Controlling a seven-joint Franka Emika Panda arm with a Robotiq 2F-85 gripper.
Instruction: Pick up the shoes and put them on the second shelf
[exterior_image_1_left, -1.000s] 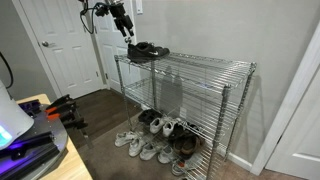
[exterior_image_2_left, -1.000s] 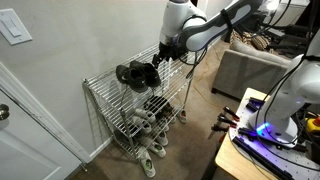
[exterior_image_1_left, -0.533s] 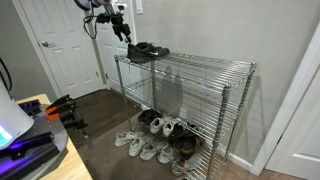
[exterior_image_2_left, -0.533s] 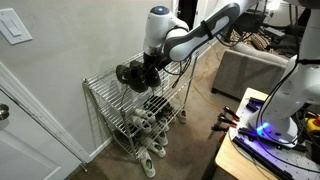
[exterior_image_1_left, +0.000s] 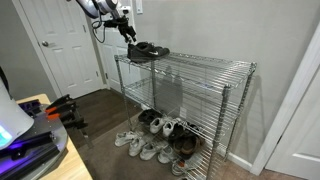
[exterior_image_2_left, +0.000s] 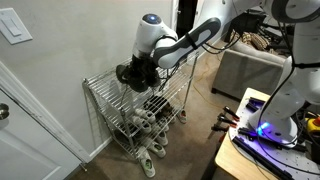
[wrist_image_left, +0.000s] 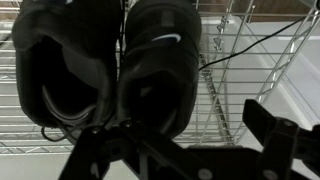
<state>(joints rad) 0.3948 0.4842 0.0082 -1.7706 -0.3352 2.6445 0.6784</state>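
A: Where are the black shoes (exterior_image_1_left: 147, 49) right now?

B: On the top shelf (exterior_image_1_left: 205, 68) of the wire rack (exterior_image_1_left: 226, 120), at its left end in an exterior view, close to the wall. They sit side by side as a pair. They have not reached a lower shelf yet.

A: And the gripper (exterior_image_1_left: 127, 31)?

B: It hangs just left of the pair and slightly above the top shelf, with the arm reaching in from the upper left. In an exterior view taken from the opposite end, the gripper (exterior_image_2_left: 141, 73) is right against the shoes (exterior_image_2_left: 128, 74).

A: Is it clamped on them?

B: The wrist view is very dark, so I say this with some caution. The two fingers (wrist_image_left: 100, 148) look spread wide apart at the bottom of the picture. Both shoes (wrist_image_left: 150, 60) lie beyond them on the wire, and nothing seems pinched between the fingers. I read it as released.

A: What else is around?

B: Below, at the bottom of the rack and on the floor in front of it, lies a cluster of white sneakers (exterior_image_1_left: 140, 143), with a few darker pairs (exterior_image_1_left: 181, 148) beside them. A white door (exterior_image_1_left: 62, 50) stands to the left of the rack. A wooden tabletop (exterior_image_1_left: 38, 103) fills the near left corner. A light switch (exterior_image_2_left: 14, 31) is on the wall.
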